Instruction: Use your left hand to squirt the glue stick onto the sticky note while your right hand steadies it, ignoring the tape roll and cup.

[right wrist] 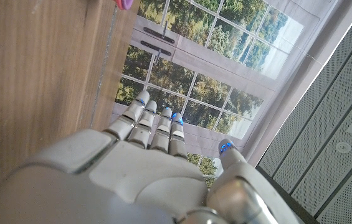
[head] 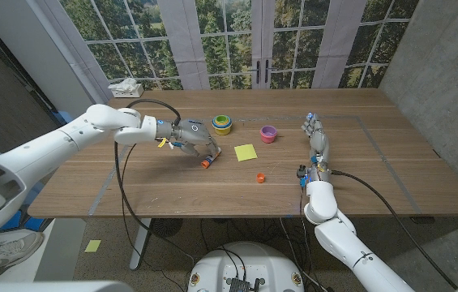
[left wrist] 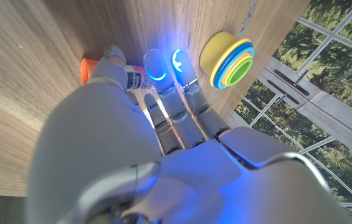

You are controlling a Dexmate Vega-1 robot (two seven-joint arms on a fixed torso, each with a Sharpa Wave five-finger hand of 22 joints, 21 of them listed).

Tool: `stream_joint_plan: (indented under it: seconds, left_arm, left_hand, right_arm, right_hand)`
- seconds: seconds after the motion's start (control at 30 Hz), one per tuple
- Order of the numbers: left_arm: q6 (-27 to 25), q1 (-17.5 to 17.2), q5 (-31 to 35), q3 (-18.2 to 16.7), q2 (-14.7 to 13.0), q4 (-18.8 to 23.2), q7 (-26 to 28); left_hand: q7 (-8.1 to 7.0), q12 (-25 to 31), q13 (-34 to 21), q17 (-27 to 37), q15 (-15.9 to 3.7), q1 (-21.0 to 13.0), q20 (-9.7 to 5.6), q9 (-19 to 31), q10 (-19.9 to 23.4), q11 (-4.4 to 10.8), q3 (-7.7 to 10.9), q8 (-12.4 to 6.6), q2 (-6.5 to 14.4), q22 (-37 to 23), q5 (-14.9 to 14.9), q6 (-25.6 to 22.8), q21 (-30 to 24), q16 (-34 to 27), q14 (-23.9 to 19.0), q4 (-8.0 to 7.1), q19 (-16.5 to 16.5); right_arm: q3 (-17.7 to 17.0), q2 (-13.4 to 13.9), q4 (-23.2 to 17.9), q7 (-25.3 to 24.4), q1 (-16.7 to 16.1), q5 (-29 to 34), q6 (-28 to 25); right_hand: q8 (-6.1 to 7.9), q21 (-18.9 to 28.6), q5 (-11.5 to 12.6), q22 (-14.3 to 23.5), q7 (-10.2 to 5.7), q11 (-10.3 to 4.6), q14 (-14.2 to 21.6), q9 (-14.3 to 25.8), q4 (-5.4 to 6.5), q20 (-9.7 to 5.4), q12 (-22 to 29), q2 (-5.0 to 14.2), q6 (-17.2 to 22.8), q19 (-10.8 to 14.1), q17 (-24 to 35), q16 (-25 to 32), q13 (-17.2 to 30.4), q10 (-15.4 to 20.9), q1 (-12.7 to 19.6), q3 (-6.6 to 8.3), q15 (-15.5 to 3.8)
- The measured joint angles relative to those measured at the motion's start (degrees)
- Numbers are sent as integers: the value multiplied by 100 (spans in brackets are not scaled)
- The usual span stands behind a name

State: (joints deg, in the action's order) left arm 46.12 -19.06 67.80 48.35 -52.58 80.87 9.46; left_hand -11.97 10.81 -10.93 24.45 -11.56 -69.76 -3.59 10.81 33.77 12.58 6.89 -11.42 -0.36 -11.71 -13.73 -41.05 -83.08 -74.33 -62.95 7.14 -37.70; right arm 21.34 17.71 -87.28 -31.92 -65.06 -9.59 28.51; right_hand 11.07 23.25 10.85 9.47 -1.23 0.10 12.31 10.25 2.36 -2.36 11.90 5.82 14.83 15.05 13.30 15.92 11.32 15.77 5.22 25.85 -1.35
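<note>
My left hand (head: 192,136) is around but not yet gripping the glue stick (head: 204,161), a white tube with an orange end that points down at the table just left of the sticky note. In the left wrist view my fingers (left wrist: 163,81) reach over the glue stick (left wrist: 136,78); its orange end (left wrist: 87,68) sits close to the wood. The yellow sticky note (head: 246,152) lies flat at the table's middle with nothing on it. An orange cap (head: 260,178) lies loose nearer the front edge. My right hand (head: 316,134) points level forward, well right of the note, with fingers (right wrist: 154,124) extended and holding nothing.
A yellow-and-green round stack (head: 222,123) (left wrist: 228,59) stands behind the left hand. A pink cup (head: 269,134) (right wrist: 124,3) sits between the note and my right hand. A black cable (head: 123,174) hangs from the left arm over the table's front edge (head: 212,216).
</note>
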Motion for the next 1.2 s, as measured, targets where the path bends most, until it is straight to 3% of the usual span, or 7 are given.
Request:
stream_joint_plan:
  seconds: [0.53,0.9,1.2]
  left_arm:
    - [100,230,-215,296,165,-278,-337]
    - [90,250,-210,419,219,-359,-247]
    - [37,223,-226,488,251,-411,-213]
  left_hand:
    - [-30,7,-15,14,40,-48,11,-5,164,21,40,21,199,53,75,93,67,89,84,40,54]
    - [32,46,-15,12,10,-190,11,-14,428,10,154,-10,340,53,211,-74,-1,89,9,153,54]
    - [123,90,-42,-2,10,-170,10,-16,708,9,239,23,434,80,276,0,0,180,10,125,53]
  right_arm:
    - [32,46,1,-61,73,72,-52]
    - [39,81,-13,-123,84,155,-75]
    - [35,104,-67,-201,50,248,-76]
  right_hand:
    - [0,-73,0,-1,31,10,40,0,-16,0,0,0,31,-1,1,0,0,52,0,17,-8]
    - [0,-87,0,-1,31,-11,84,0,-31,2,0,0,31,81,1,0,0,72,0,2,36]
    - [0,-129,0,-1,31,20,123,0,-47,1,0,0,31,81,1,5,0,103,0,-15,-7]
